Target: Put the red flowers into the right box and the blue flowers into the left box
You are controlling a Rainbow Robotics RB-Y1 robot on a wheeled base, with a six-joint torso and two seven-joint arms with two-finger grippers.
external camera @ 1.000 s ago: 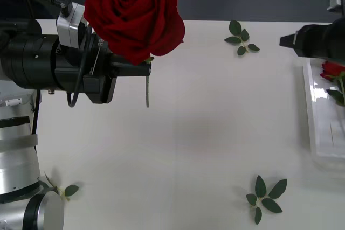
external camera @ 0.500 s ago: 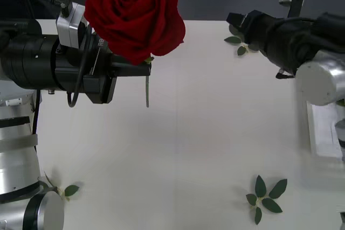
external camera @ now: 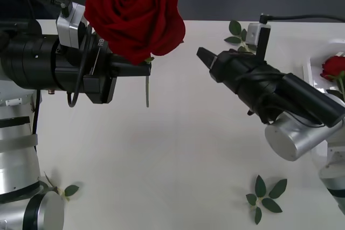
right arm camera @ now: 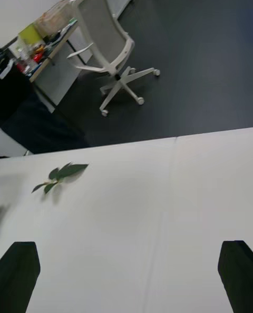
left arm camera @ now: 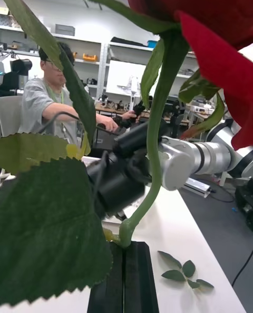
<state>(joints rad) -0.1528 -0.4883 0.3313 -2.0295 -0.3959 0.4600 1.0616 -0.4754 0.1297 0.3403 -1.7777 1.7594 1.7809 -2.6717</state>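
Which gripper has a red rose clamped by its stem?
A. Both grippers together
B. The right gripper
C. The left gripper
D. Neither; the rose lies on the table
C. The left gripper has its fingers shut on the stem of the red rose, held up over the table, while the right gripper hangs open with nothing in it.

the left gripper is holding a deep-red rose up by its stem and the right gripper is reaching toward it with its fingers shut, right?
Not quite: the right gripper is open. The right wrist view shows its two black fingers far apart at the two corners. The rest holds: the left gripper is shut on the thin green stem of the deep-red artificial rose, and the right gripper points toward it in the front view.
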